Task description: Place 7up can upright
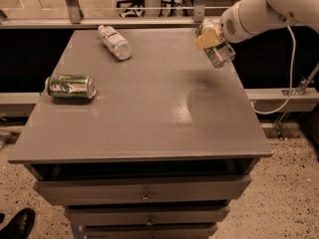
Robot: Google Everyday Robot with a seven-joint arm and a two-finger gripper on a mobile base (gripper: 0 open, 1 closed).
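A dark green can [71, 86] lies on its side near the left edge of the desk [149, 118], far left of the fingers [207, 36] and nearer the camera. A clear plastic bottle [115, 42] lies flat at the back, well to their left. At the far right corner, the robot's gripper [214, 45] has the 7up can [221, 55] pinched between its cream fingers, tilted (silver end down and right), apparently raised above its shadow.
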